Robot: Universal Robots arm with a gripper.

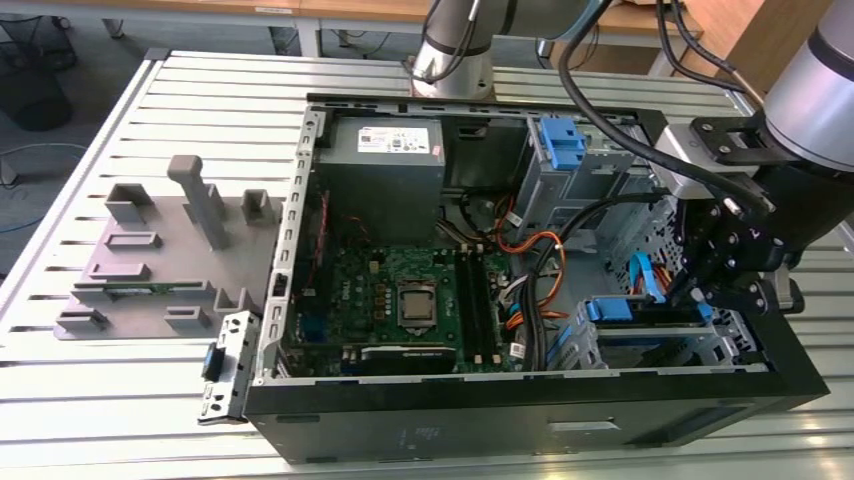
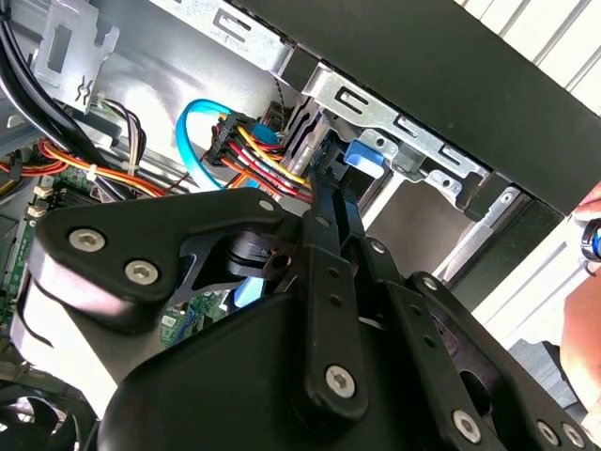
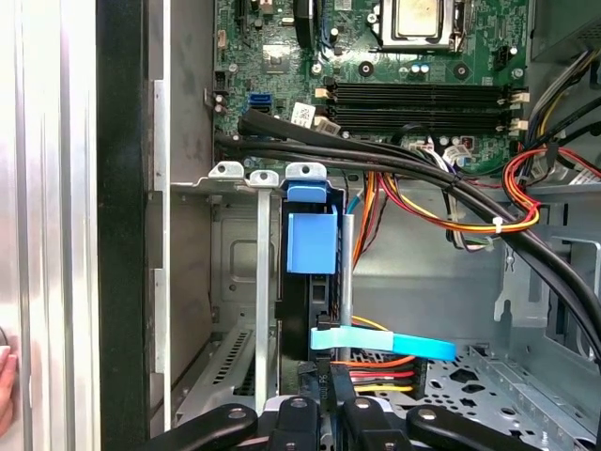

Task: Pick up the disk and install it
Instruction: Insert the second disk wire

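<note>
In the exterior view, an open computer case (image 1: 534, 400) lay on a slatted metal worktop (image 1: 160, 100). The gripper (image 1: 721, 290) hung inside the case, at its corner on the exterior view's right, just above the drive cage (image 1: 654, 340). The disk (image 1: 641, 312), with its blue frame, sat in that cage, right under the jaws. A green board (image 1: 400, 300) lay in the middle of the case. A grey box (image 1: 380, 150) sat at the far end of the case.

In the second wrist view, the black gripper (image 2: 333, 202) reached down to the cage. Its jaws were close together, just beside the end of the disk (image 2: 362, 155). Red and yellow wires (image 2: 263, 155) ran just beside the jaws.

In the first wrist view, the disk (image 3: 312, 242) stood on its edge in the cage slot, between the case wall and the wires. The gripper (image 3: 324, 409) was right next to its end.
</note>
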